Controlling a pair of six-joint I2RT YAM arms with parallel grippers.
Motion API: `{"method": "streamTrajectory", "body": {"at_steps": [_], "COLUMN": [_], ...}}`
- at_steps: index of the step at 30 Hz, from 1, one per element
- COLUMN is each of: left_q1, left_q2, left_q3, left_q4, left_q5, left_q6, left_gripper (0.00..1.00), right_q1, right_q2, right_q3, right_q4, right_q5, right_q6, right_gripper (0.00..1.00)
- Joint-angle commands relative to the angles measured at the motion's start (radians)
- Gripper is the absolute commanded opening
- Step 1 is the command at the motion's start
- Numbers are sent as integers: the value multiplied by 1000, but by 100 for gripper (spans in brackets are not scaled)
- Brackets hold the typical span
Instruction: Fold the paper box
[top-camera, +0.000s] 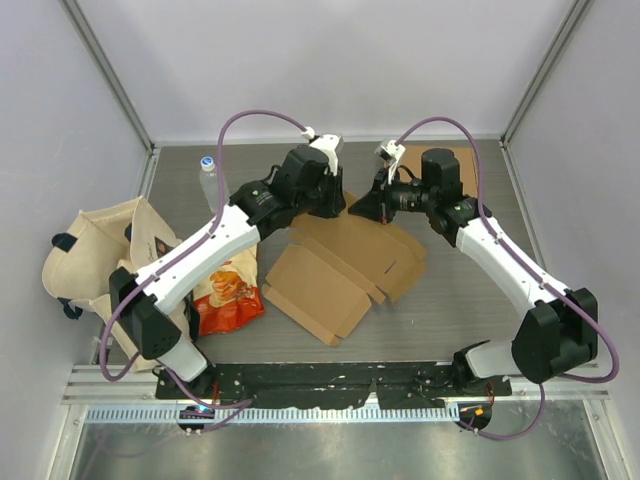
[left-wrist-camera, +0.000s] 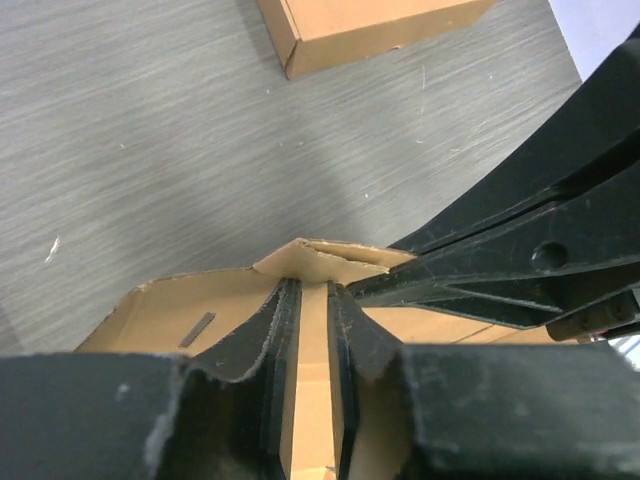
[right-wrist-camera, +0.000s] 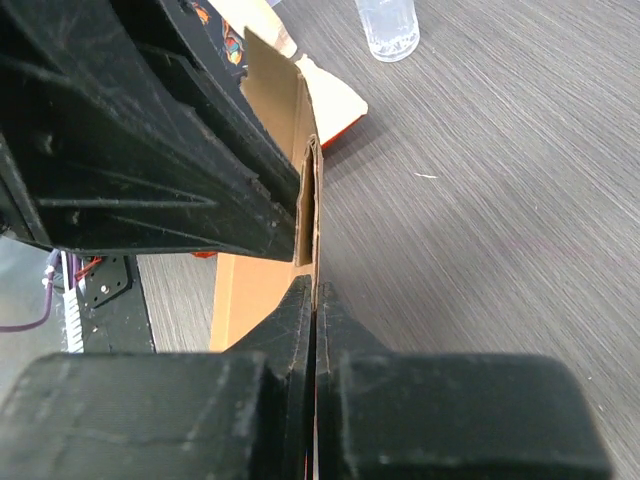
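The paper box (top-camera: 340, 265) is a brown cardboard blank in the middle of the table, with its far edge raised high above the table. Both grippers meet at that far edge. My left gripper (top-camera: 335, 200) straddles the raised flap (left-wrist-camera: 320, 258), its fingers (left-wrist-camera: 283, 330) a narrow gap apart, and cardboard shows through the gap. My right gripper (top-camera: 366, 205) is shut on the thin upright cardboard edge (right-wrist-camera: 308, 205), its fingertips (right-wrist-camera: 300, 300) pressed together on it. The right arm's black finger (left-wrist-camera: 520, 250) lies right beside the left gripper's tips.
A clear water bottle (top-camera: 208, 180) stands at the back left. An orange snack bag (top-camera: 228, 290) and a beige tote bag (top-camera: 100, 250) lie on the left. A second brown box (top-camera: 415, 156) sits at the back behind the right arm.
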Motion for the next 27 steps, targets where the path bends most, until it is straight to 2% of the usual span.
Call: {"method": "streamTrajectory", "body": {"at_steps": [1, 3, 4, 5, 7, 8, 12, 15, 17, 23, 27], "left_q1": [-2, -4, -4, -2, -1, 1, 6, 12, 22, 59, 61], "left_q2": [-132, -277, -328, -373, -485, -514, -609, -593, -541, -410, -355], "left_q3": [-77, -225, -273, -361, -443, -515, -617, -617, -594, -542, -531], "left_q4": [42, 79, 76, 70, 48, 48, 71, 60, 43, 86, 138], "left_q5": [-38, -76, -116, -130, -162, -188, -271, -415, -448, -400, -353], "left_q6": [15, 5, -4, -14, -54, -66, -113, -132, -132, -141, -143], "left_gripper": [28, 42, 43, 44, 43, 40, 32, 20, 19, 13, 13], "right_q1": [5, 5, 5, 5, 4, 5, 4, 4, 4, 2, 4], "right_q2": [-60, -61, -61, -61, -60, -60, -57, -60, -67, -80, -78], "right_q3": [2, -3, -5, -6, -9, -11, -8, -6, -11, -18, -17], "right_q4": [76, 74, 74, 76, 76, 79, 83, 85, 85, 86, 90], "right_q5": [-21, -21, -21, -23, -26, -30, -35, -38, -38, -30, -30], "right_q6": [22, 25, 25, 23, 28, 28, 33, 39, 40, 46, 49], "right_gripper": [1, 1, 1, 1, 1, 1, 1, 1, 1, 1, 1]}}
